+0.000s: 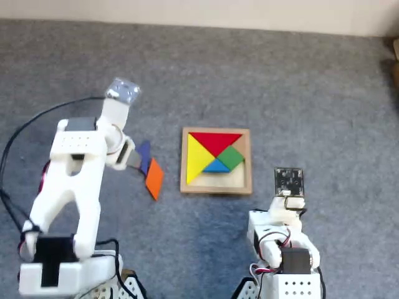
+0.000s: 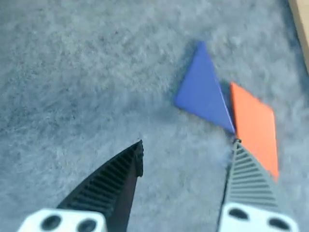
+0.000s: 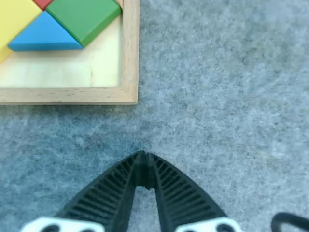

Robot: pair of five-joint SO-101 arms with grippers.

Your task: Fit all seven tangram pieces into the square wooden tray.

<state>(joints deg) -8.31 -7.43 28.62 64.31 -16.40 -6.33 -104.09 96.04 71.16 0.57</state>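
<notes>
The square wooden tray (image 1: 216, 189) lies at the centre of the high view on grey carpet (image 1: 293, 81). It holds a red triangle (image 1: 215, 142), a yellow triangle (image 1: 197, 157), a green square (image 1: 232, 157) and a light blue triangle (image 1: 216, 166). A strip of bare wood shows along its lower edge.

Left of centre, apart from the tray, a dark blue triangle (image 1: 144, 154) and an orange parallelogram (image 1: 154, 177) lie touching.

The left gripper (image 2: 188, 142) hovers just beside them, fingers apart over the carpet. The right gripper (image 3: 145, 154) sits by the tray's lower right corner, fingers together.

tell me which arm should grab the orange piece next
Left: the left gripper hangs open beside the orange piece and blue triangle on the carpet; the right gripper is shut, across the tray from them.
</notes>
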